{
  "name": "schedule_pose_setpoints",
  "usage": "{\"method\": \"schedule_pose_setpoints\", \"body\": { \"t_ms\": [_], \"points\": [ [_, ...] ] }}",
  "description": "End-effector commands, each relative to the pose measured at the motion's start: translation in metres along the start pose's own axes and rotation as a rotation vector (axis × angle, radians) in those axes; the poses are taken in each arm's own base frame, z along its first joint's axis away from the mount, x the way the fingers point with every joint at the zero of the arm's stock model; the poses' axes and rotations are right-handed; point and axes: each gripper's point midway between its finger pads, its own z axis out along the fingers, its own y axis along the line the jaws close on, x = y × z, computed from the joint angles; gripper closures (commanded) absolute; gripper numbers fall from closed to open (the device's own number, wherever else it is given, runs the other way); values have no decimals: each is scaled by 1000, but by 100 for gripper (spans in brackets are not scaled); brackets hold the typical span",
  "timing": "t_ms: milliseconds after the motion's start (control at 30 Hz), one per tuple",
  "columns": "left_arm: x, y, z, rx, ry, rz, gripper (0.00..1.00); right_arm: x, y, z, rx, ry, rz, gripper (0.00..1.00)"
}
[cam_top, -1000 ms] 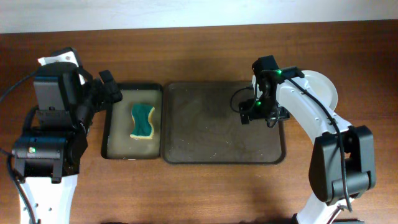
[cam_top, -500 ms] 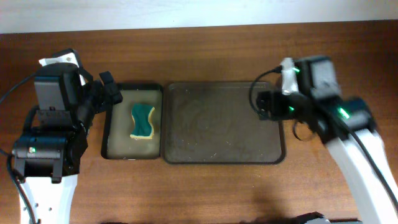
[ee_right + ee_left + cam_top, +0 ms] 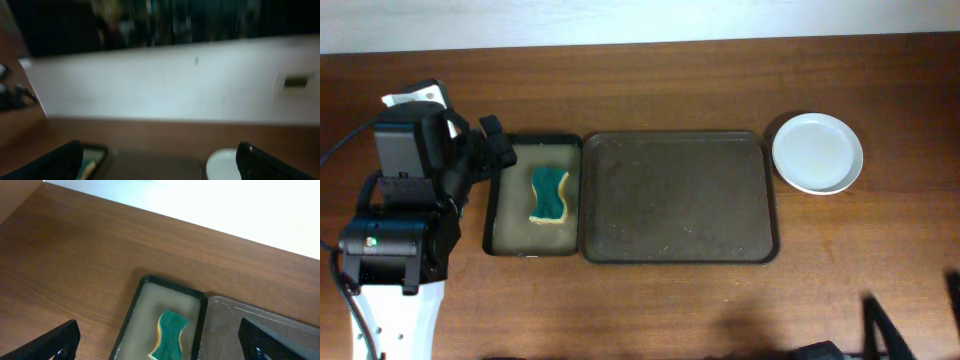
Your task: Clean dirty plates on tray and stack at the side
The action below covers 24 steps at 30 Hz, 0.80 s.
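The large dark brown tray (image 3: 680, 240) lies mid-table with no plate on it. White plates (image 3: 817, 153) sit on the table just right of the tray; I cannot tell how many are stacked there. They also show, blurred, in the right wrist view (image 3: 225, 166). My left gripper (image 3: 497, 142) is open and empty over the left edge of the smaller tray; its fingers frame the sponge in the left wrist view (image 3: 157, 342). My right gripper (image 3: 160, 162) is open and empty, held high and back from the table. In the overhead view only dark parts of the right arm (image 3: 880, 330) show.
A smaller dark tray (image 3: 500, 200) with a green-yellow sponge (image 3: 549, 193) sits against the big tray's left side. A white wall runs behind the table's far edge.
My right arm has pulled back from the tray's right end toward the bottom right, almost out of the overhead view, uncovering the white plates. The left arm has not moved.
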Motion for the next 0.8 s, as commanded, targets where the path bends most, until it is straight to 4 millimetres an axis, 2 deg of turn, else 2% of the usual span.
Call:
{"method": "schedule_pose_setpoints", "body": {
  "t_ms": [0,100,200,267,333,567,633,733,767],
  "points": [
    [-2,0,-4,6,-11,-8,1,-12,-3,-37,32,-138,-13,2],
    [-2,0,-4,6,-11,-8,1,-33,-1,-53,41,-290,-20,1],
    [-2,0,-4,6,-10,-8,1,-63,2,-56,54,-511,-38,1],
    [-2,0,-4,6,-11,-8,1,-72,3,-52,58,-638,-51,2],
    [-2,0,-4,6,-10,-8,1,-71,2,-46,53,-701,-56,2],
    [-2,0,-4,6,-10,-8,1,-27,-12,18,48,-702,-57,2],
    [-2,0,-4,6,-10,-8,1,-14,-15,31,48,-701,-56,2],
    [-2,0,-4,6,-11,-8,0,14,-22,56,49,-693,-56,2],
    [-2,0,-4,6,-10,-8,0,31,-25,67,52,-670,-54,2]
  ]
}}
